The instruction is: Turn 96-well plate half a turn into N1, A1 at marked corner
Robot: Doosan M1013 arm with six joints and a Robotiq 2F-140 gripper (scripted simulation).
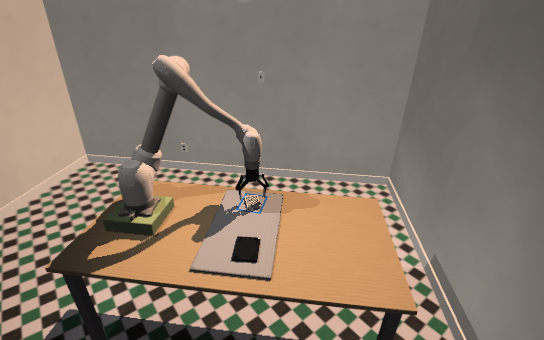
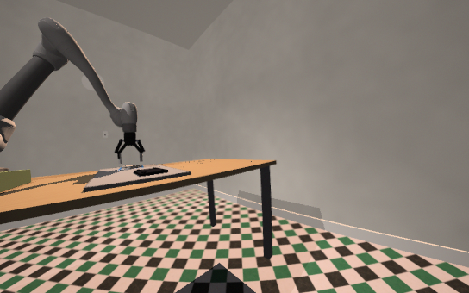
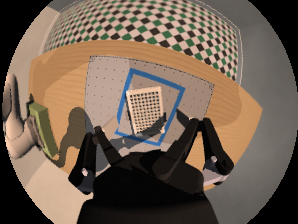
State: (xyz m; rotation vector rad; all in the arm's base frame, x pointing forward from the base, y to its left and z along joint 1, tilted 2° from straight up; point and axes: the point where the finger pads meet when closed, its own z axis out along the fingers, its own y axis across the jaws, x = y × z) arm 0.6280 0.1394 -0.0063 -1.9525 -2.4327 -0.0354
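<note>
The end effector (image 1: 252, 190) hangs with its fingers spread wide and nothing between them, pointing straight down over the far end of the grey deck (image 1: 220, 250) that lies along the middle of the surface (image 1: 340, 245).

The 96-well plate (image 1: 251, 202) lies on the deck inside the blue taped outline (image 1: 243, 208), near the deck's far edge and close to the far edge of the surface. It sits directly beneath the end effector, apart from it: in the exterior view the fingertips (image 2: 120, 159) stop short of the deck with a visible gap below them.

From the wrist view the plate (image 3: 145, 111) shows as a pale grid of wells, lying flat with the wells facing up, framed by the blue outline (image 3: 125, 99) and turned at an angle to the outline's sides. The two dark fingers stand on either side of it in the picture, not touching it.

The black plate nest (image 1: 246, 249) sits on the near half of the deck, toward the near edge of the surface, well apart from both the plate and the end effector. The arm's green base block (image 1: 150, 227) stands near the left edge of the surface.
</note>
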